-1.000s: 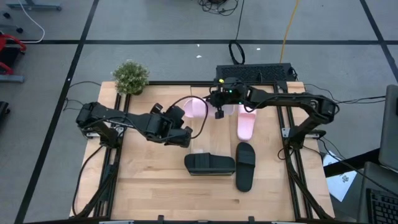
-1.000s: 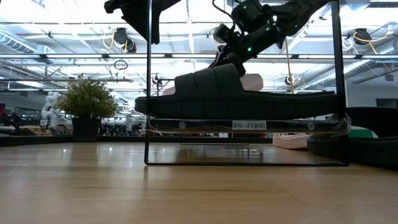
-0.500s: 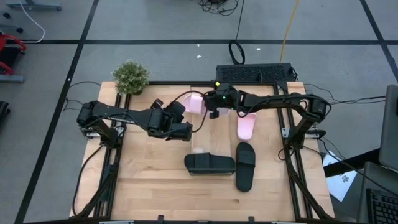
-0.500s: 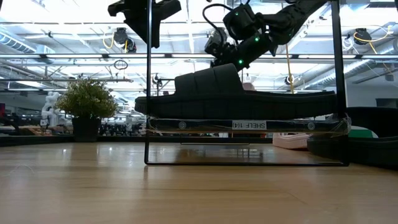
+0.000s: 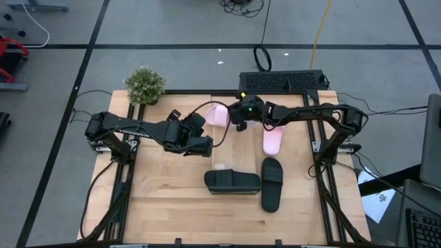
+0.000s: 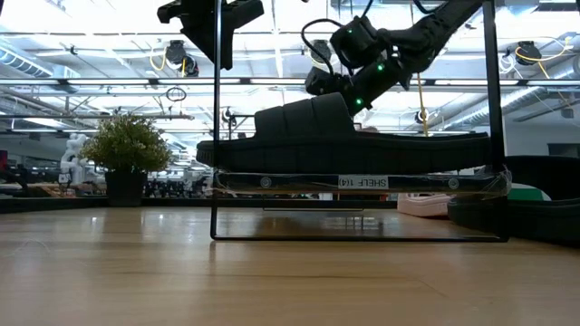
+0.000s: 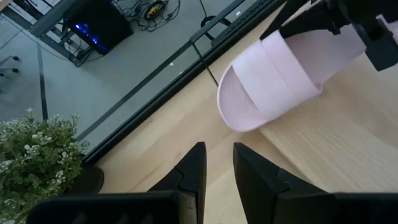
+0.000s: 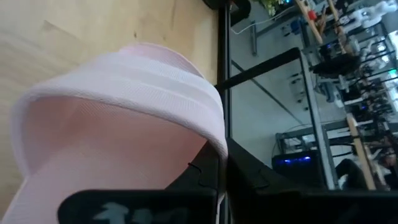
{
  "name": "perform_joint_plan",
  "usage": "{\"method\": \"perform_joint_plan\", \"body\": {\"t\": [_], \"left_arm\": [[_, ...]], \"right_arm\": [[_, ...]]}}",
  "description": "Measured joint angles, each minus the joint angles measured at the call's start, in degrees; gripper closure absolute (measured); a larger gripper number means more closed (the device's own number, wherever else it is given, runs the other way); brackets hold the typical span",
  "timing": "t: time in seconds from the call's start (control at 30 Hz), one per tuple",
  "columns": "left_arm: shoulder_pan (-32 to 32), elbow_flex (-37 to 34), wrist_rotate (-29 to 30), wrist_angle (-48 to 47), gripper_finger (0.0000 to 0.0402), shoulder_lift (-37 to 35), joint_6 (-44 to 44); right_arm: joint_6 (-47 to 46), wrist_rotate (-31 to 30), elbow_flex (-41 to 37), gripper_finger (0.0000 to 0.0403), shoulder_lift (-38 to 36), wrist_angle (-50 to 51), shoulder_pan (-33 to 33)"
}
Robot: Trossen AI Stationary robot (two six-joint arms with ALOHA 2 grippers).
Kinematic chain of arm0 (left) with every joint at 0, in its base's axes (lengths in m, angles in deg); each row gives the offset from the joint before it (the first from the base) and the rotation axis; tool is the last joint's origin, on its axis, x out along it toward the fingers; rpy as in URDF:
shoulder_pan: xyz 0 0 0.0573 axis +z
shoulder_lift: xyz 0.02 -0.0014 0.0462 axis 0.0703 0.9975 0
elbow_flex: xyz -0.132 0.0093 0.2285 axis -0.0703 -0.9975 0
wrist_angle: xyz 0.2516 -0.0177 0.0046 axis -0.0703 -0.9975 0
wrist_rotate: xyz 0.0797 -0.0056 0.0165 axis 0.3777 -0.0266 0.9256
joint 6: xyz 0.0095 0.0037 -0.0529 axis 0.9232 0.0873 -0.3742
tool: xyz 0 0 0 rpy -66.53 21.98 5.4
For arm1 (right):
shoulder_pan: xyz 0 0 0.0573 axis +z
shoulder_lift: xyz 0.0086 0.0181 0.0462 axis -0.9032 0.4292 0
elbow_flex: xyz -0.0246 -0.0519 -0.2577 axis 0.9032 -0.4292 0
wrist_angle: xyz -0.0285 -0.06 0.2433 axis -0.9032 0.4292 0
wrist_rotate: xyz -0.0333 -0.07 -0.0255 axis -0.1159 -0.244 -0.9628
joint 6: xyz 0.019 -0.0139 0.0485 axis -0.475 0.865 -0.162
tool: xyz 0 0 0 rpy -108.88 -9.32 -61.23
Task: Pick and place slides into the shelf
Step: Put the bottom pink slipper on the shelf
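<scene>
The right gripper (image 5: 240, 118), near the upper centre of the high view, has its fingers clamped on the broad strap of a pale pink slide (image 5: 218, 116); the right wrist view shows the strap (image 8: 134, 81) pinched against a dark finger. Compared with a second ago, this arm has dipped a little and has shifted only slightly in the last half second, which suggests the grasp is settled and the lift toward the shelf is about to begin.

The left gripper (image 5: 200, 143) has hardly moved from its earlier spot and now sits left of centre, fingers narrowly parted and holding nothing; its wrist view shows both fingertips (image 7: 194, 163) over bare wood, with the pink slide (image 7: 283, 74) ahead of them.

In the low view, the shelf (image 6: 217, 136) fills the middle of the frame with one black slide (image 6: 344, 145) already lying on its tier. The other black slide (image 5: 271, 183) lies on the tabletop at lower centre-right of the high view, just right of the shelf. By this count, one slide is placed, one is in hand, and two are waiting.
</scene>
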Motion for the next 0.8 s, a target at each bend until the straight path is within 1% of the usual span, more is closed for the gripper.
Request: {"method": "perform_joint_plan", "body": {"t": [0.13,0.3,0.47,0.8], "left_arm": [[0.0,0.0,0.5,0.0,0.0325,0.0,0.0],[0.0,0.0,0.6,0.1,0.0325,0.0,0.0],[0.0,0.0,0.6,0.1,0.0325,0.0,0.0],[0.0,0.0,0.7,0.1,0.0325,0.0,-0.3]], "right_arm": [[2.3,-1.1,-2.0,0.0403,0.0,-3.3,0.1],[3.2,-1.2,-3.2,0.0403,-0.1,-3.8,0.0],[6.5,-1.0,-5.2,0.0403,-0.1,-8.6,0.0],[7.4,-1.0,-5.2,0.0397,-0.1,-8.6,0.0]]}}
